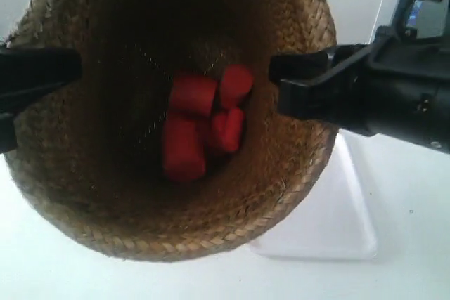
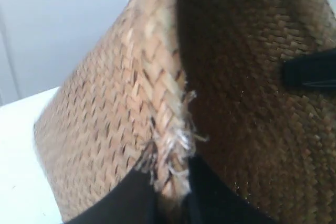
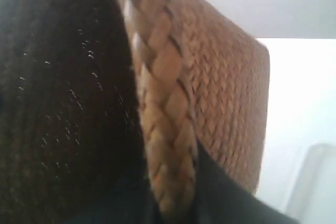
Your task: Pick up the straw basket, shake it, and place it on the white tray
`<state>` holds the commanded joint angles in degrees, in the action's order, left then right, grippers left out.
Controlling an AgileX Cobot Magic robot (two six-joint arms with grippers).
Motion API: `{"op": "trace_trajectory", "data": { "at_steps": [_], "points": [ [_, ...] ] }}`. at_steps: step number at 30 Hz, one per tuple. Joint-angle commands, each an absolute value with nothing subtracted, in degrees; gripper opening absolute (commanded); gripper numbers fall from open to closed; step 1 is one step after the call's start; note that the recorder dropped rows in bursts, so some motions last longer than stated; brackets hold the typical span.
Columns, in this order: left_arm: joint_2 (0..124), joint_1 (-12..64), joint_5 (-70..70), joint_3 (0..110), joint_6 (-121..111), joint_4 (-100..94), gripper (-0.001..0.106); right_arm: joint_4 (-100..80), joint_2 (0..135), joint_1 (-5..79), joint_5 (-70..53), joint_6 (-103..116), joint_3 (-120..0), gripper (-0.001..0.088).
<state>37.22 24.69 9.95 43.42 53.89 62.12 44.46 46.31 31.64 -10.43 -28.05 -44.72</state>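
The left gripper (image 2: 170,195) and the right gripper (image 3: 170,203) clamp the braided rim of the woven straw basket (image 1: 91,194). Only the exterior view shows the smooth red cylinders (image 1: 200,128) inside.

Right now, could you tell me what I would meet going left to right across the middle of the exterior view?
The end effector at the exterior view's left → red blocks inside the straw basket → end effector at the exterior view's right.

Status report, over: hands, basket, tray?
Left hand and right hand each clamped on rim of basket. Basket held up, red pieces inside. Tray partly hidden behind it, visible part bare.
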Motion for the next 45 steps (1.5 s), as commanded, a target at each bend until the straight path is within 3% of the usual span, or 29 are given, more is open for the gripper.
{"op": "trace_trajectory", "data": {
  "at_steps": [6,11,16,21,26,32,37,42,45],
  "points": [
    [44.0,24.7,9.1,38.7,54.1,62.2,0.000,43.9,52.8,30.7,-1.8,-27.4,-37.3,0.0000],
    [40.0,24.7,13.9,45.4,54.0,62.3,0.000,43.4,45.6,30.8,-12.9,-25.2,-44.0,0.0000],
    [45.4,24.7,10.2,40.8,54.3,62.5,0.000,42.8,51.7,30.5,1.2,-25.2,-35.9,0.0000],
    [41.3,24.7,14.9,46.4,54.5,62.6,0.000,43.8,47.4,30.4,-12.4,-24.6,-41.8,0.0000],
    [45.3,24.7,10.1,41.7,56.5,62.8,0.000,43.8,51.2,30.4,0.5,-25.6,-35.3,0.0000],
    [41.7,24.7,12.0,47.4,56.4,63.4,0.000,43.8,43.9,30.3,-9.7,-25.4,-42.9,0.0000],
    [48.1,24.7,9.5,41.1,57.2,63.8,0.000,42.3,50.6,30.2,0.0,-25.7,-35.4,0.0000],
    [43.3,24.7,15.3,48.3,57.2,64.1,0.000,42.6,46.5,30.2,-13.8,-24.4,-43.3,0.0000],
    [42.7,24.7,11.4,47.2,57.4,63.2,0.000,41.4,45.0,30.2,-11.8,-24.6,-43.5,0.0000]
  ]
}}
